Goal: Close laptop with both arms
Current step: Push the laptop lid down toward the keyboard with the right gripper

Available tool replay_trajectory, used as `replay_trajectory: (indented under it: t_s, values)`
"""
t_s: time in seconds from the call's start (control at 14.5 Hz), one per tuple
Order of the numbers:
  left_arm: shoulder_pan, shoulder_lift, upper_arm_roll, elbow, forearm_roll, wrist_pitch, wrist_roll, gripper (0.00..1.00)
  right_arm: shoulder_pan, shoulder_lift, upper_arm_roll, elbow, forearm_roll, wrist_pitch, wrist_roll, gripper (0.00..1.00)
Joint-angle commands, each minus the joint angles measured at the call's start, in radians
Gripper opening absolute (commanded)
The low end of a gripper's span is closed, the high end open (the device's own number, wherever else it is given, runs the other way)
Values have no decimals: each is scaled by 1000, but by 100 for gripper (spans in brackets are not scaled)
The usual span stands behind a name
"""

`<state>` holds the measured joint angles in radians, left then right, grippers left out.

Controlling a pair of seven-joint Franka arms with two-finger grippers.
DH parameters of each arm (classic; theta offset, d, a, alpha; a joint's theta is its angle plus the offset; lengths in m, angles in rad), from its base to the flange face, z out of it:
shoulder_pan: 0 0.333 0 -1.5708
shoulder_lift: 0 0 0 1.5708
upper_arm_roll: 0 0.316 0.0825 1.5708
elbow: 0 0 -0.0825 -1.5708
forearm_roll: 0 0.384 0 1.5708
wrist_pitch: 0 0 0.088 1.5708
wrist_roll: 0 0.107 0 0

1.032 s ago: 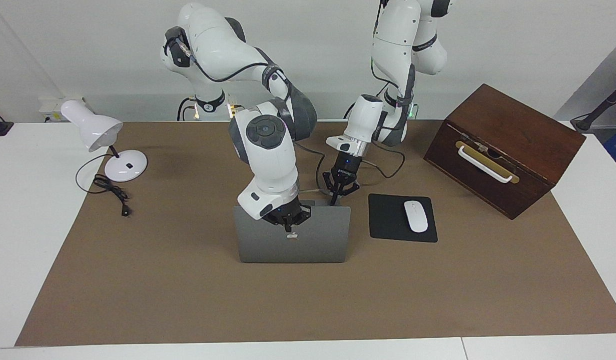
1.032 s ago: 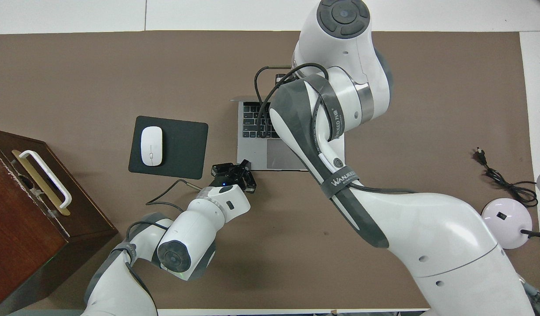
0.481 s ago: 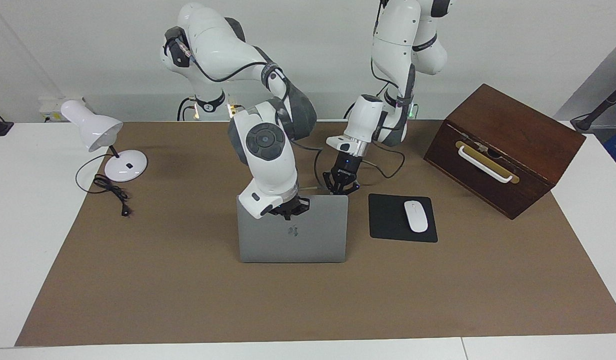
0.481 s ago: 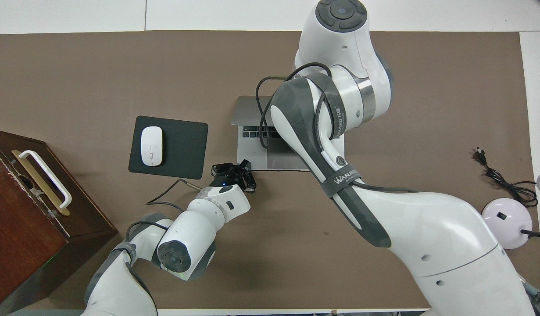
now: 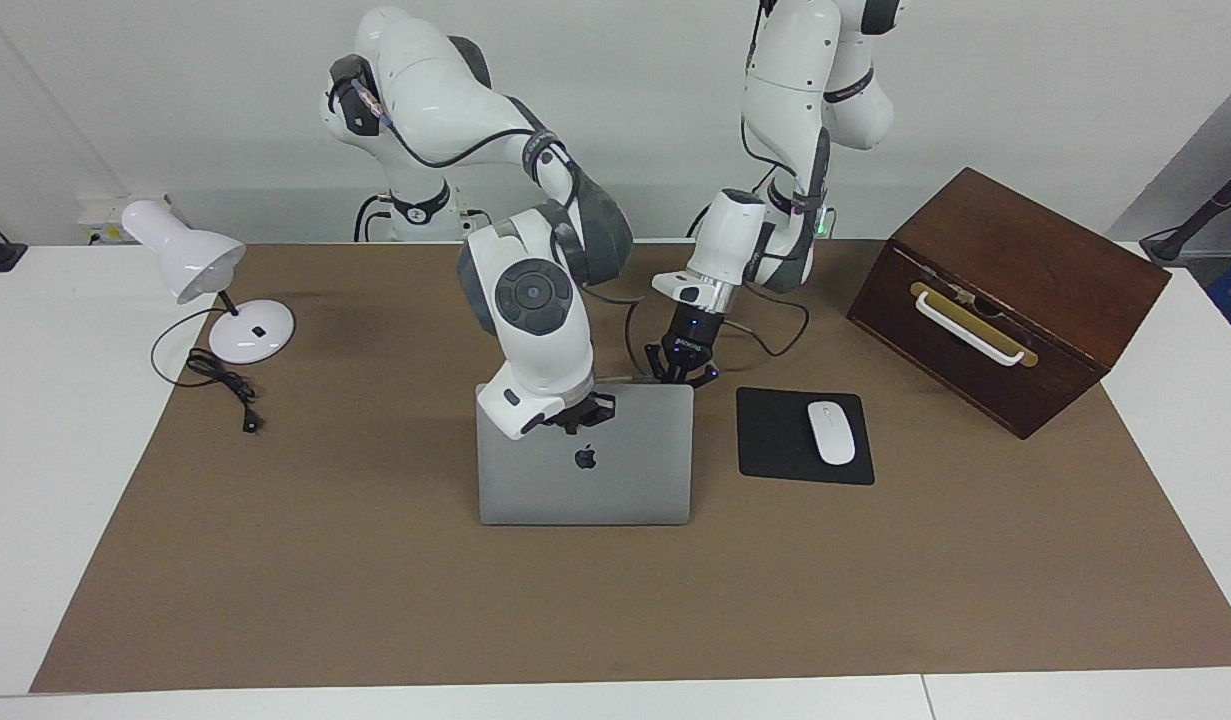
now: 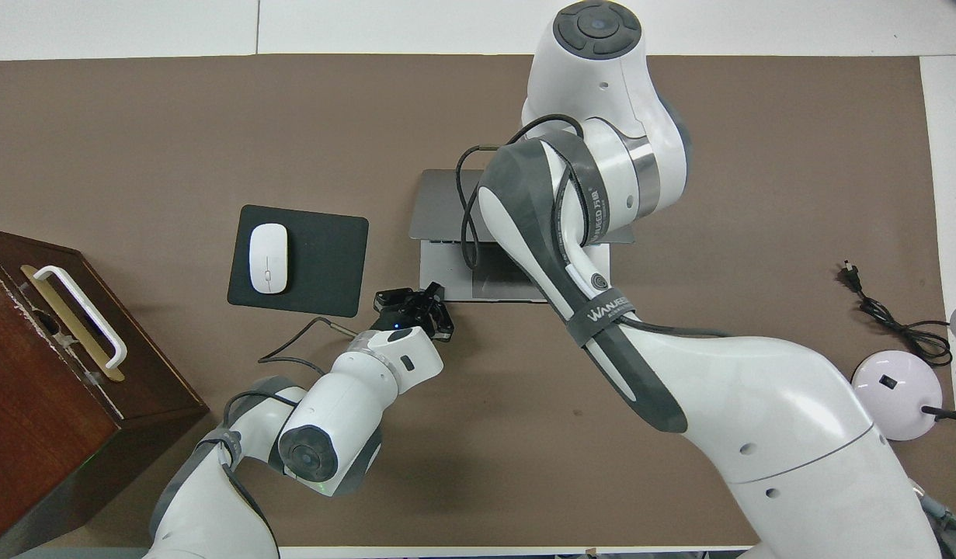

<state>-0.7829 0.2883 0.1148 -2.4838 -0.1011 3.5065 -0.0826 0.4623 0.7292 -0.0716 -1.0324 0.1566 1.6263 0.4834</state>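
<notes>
While the lid tilts low over the keys, one laptop (image 5: pixel 585 470) sits beside one mousepad (image 5: pixel 780 440) | right gripper (image 5: pixel 578 416), fingertips shut, presses its lid; left gripper (image 5: pixel 685 372), shut, steadies the base corner | next, likely: push the lid flat | two arms, one mouse (image 5: pixel 831 432)

A plain white wall (image 5: pixel 615 100) stood at the robots' end of a white table (image 5: pixel 65 450) covered by a brown mat (image 5: pixel 375 600). A white desk lamp (image 5: pixel 200 275) stood toward the right arm's end, a dark wooden box (image 5: pixel 1015 290) toward the left arm's end.
</notes>
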Motion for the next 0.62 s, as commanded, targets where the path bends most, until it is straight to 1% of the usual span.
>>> replay_trajectory:
  t_s: [0.0, 0.55]
  values:
    - [-10, 121, 20, 28, -8, -4, 9, 0, -13, 15, 4, -18, 46, -11, -23, 0]
    - [-10, 124, 20, 28, -8, -4, 14, 0, -14, 26, 4, -83, 86, -14, -15, 0]
